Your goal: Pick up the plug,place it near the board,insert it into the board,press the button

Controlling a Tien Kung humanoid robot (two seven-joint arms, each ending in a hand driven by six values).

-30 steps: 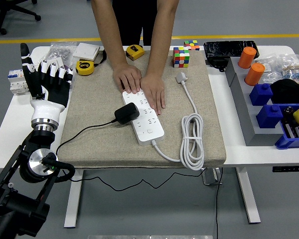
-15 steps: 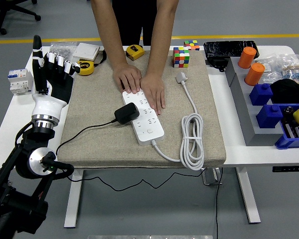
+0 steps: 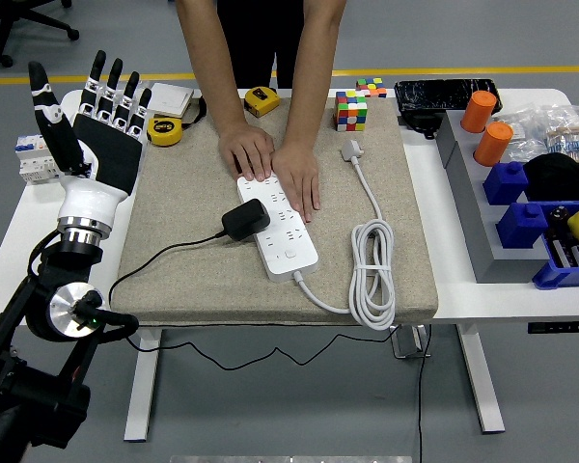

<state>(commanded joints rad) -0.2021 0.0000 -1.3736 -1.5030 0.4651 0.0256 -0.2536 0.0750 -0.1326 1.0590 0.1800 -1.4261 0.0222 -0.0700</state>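
A black plug (image 3: 244,220) with a thin black cord sits against the left edge of the white power strip (image 3: 279,225) on the beige mat (image 3: 183,207); I cannot tell whether its prongs are seated. A person's two hands (image 3: 270,164) press flat on the strip's far end. The strip's button (image 3: 289,256) is near its front end. My left hand (image 3: 92,116) is raised over the table's left edge, fingers spread, holding nothing, well left of the plug.
The strip's white cable lies coiled (image 3: 372,275) on the mat's right side, ending in a white plug (image 3: 351,149). Tape measures (image 3: 164,130), a colour cube (image 3: 350,110), a breaker (image 3: 31,157), orange cylinders (image 3: 492,143) and blue bins (image 3: 521,222) ring the mat.
My left hand has opened its fingers wider and risen slightly, after swinging right and back over the table's left edge. The person's hands, plug and strip have not moved.
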